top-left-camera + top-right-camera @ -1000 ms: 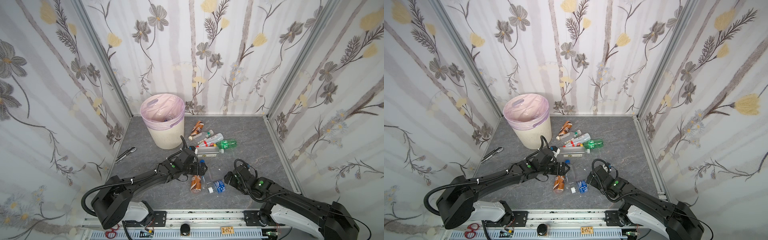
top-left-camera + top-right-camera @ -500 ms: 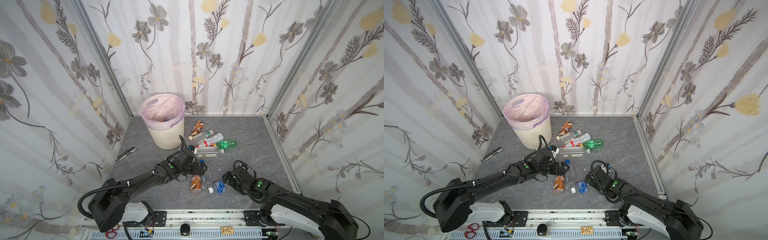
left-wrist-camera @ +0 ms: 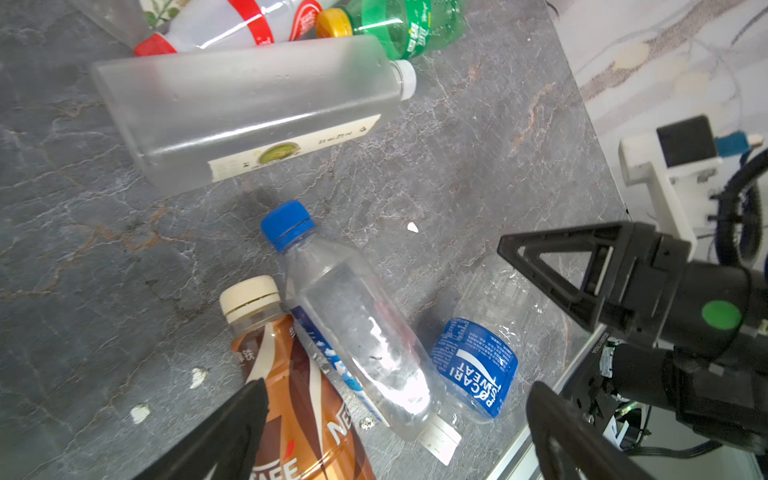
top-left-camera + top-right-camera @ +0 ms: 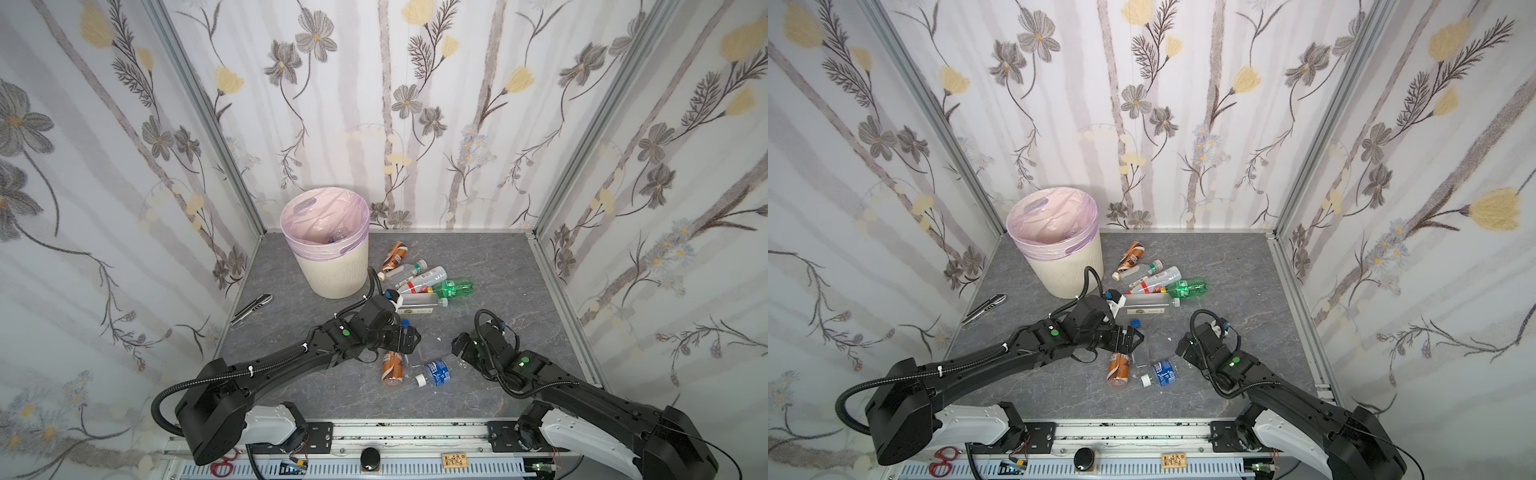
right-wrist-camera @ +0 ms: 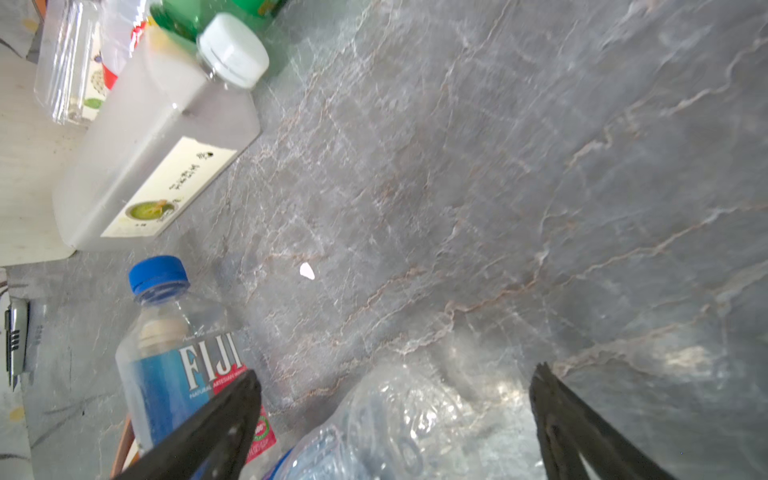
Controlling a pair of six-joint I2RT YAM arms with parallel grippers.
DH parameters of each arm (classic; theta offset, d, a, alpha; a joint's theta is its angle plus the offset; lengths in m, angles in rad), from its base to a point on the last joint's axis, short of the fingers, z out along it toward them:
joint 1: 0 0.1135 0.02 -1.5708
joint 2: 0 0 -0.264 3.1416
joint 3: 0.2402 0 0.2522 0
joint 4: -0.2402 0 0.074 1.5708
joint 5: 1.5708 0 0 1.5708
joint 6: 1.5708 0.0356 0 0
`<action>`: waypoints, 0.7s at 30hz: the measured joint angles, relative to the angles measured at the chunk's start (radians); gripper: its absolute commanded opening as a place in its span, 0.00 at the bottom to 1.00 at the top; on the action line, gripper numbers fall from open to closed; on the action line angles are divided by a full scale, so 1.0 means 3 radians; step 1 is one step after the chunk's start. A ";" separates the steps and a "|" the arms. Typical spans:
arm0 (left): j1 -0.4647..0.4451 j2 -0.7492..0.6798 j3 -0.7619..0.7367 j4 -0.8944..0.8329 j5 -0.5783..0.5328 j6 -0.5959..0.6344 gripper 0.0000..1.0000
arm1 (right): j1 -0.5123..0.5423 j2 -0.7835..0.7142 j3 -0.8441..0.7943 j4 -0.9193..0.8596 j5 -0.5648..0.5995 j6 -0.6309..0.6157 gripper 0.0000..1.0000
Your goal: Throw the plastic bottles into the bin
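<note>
The bin (image 4: 332, 274) stands at the back left with a clear bottle (image 4: 338, 235) inside it. Several plastic bottles (image 4: 424, 286) lie in a cluster to its right. Nearer me lie three more: a brown coffee bottle (image 4: 392, 368), a clear blue-capped bottle (image 3: 353, 316) and a crushed blue-labelled bottle (image 4: 436, 372). My left gripper (image 4: 409, 338) hovers open over the blue-capped and brown bottles (image 3: 397, 390). My right gripper (image 4: 459, 347) is open, with the crushed bottle (image 5: 399, 424) lying between its fingers (image 5: 397, 372).
A folding knife (image 4: 252, 308) lies by the left wall. A square frosted bottle (image 3: 249, 112) lies just beyond the left gripper. Papered walls close in three sides, and a metal rail (image 4: 415, 428) runs along the front edge.
Both grippers have shifted slightly and stayed open. No bottle has moved.
</note>
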State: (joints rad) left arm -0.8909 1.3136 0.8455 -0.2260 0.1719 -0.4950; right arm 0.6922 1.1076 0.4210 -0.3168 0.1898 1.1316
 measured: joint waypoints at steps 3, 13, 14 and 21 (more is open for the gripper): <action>-0.0181 0.0092 0.0131 -0.0081 -0.0089 0.0094 1.00 | -0.0210 -0.0076 0.0042 -0.0031 0.0003 -0.0178 1.00; -0.0796 0.0467 0.0506 -0.0296 -0.0491 0.0437 1.00 | -0.1086 -0.0084 0.0346 -0.0103 -0.0097 -0.0870 1.00; -0.0847 0.0512 0.0552 -0.0313 -0.0529 0.0441 1.00 | -0.1189 -0.0067 0.0385 -0.0103 -0.0111 -0.0931 1.00; -0.1197 0.0918 0.0791 -0.0409 -0.0772 0.0612 1.00 | -0.1775 0.0024 0.0591 -0.0083 -0.0393 -0.1296 1.00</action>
State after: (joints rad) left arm -1.2499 1.5890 1.0828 -0.3489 -0.0597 -0.3115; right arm 0.1596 1.1149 0.5983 -0.3416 0.0719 0.7429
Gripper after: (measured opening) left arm 0.997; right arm 0.995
